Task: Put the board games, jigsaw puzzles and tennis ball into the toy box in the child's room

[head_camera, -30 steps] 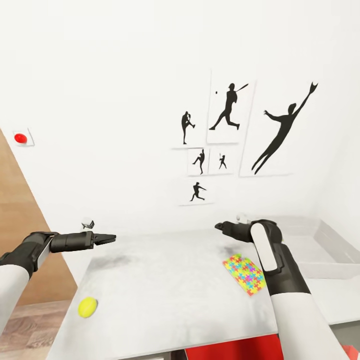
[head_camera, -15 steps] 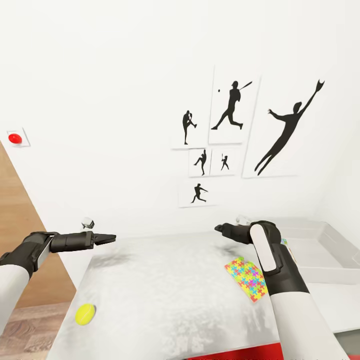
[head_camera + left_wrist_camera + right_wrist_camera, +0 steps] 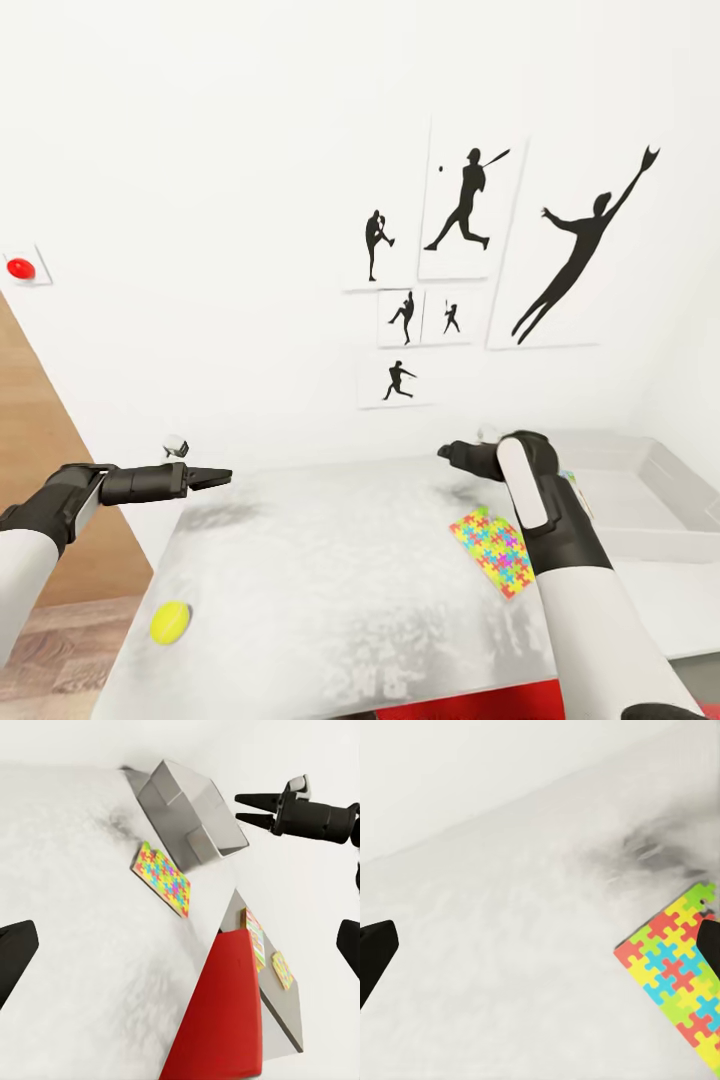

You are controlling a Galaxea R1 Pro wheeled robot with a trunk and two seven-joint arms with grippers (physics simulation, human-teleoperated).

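White wall across whole upper view. Poster cluster at 2 o'clock: black sports silhouettes, six sheets, largest at right. Red button on white plate at 9 o'clock. Wood-plank floor at 8 o'clock. Red chair against table edge. Light even, soft.

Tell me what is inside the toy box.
The toy box shows something colourful inside in the head view, but the right arm covers its near-left end. The left wrist view shows bare inner walls.
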